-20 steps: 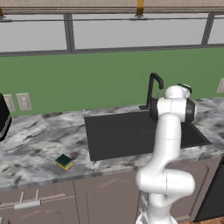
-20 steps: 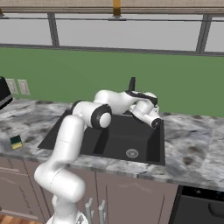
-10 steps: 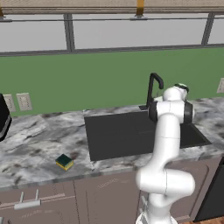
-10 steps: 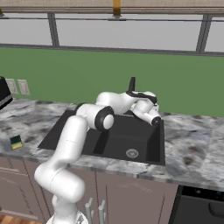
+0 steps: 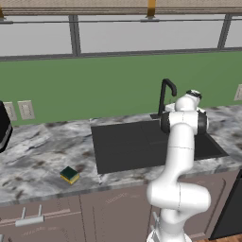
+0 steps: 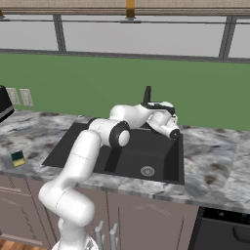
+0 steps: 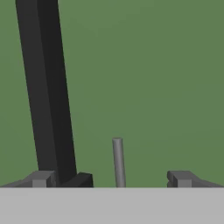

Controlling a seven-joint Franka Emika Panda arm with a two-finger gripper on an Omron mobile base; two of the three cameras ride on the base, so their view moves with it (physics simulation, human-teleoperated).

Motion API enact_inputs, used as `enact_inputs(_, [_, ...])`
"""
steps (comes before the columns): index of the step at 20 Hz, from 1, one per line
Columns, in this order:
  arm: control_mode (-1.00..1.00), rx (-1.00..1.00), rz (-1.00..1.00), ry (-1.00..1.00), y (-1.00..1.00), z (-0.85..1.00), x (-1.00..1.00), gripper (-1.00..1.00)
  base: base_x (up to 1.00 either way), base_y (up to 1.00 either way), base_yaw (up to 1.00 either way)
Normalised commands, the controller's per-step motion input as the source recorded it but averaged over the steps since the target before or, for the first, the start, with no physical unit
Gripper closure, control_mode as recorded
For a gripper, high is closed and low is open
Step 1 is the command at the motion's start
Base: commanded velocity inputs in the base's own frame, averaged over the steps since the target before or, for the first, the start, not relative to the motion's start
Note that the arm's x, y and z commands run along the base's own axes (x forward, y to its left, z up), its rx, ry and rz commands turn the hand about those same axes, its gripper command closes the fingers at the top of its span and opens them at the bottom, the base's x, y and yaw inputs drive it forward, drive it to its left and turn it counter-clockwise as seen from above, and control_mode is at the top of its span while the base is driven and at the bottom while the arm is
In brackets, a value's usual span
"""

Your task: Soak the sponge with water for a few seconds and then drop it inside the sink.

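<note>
Hand (image 7: 111, 178) is sitting spread wide, holding nothing, up at the back of the sink (image 5: 142, 146) right by the black faucet (image 5: 166, 97). In the hand view its fingertips (image 7: 41, 178) are framing the faucet post and a thin grey lever (image 7: 118, 162) against the green wall (image 5: 94, 90). Sponge (image 5: 69, 175) is lying on the marble table (image 5: 38, 156), left of the sink, near the front edge, well apart from the hand.
</note>
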Motion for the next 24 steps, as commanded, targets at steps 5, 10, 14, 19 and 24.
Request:
enact_inputs(5, [-1.0,0.0,0.0,0.0,-0.13,-0.01,0.14,-1.0,0.0,0.0,0.0])
enact_inputs(10, [-1.0,0.0,0.0,0.0,-0.11,0.0,0.05,-1.0,0.0,0.0,0.0])
enact_inputs(14, [-1.0,0.0,0.0,0.0,-0.01,-0.07,0.09,-1.0,0.0,0.0,0.0])
enact_inputs(19, [-1.0,0.0,0.0,0.0,0.0,-0.16,0.09,-1.0,0.0,0.0,0.0])
enact_inputs(24, [-1.0,0.0,0.0,0.0,0.0,-0.16,0.13,-1.0,0.0,0.0,0.0])
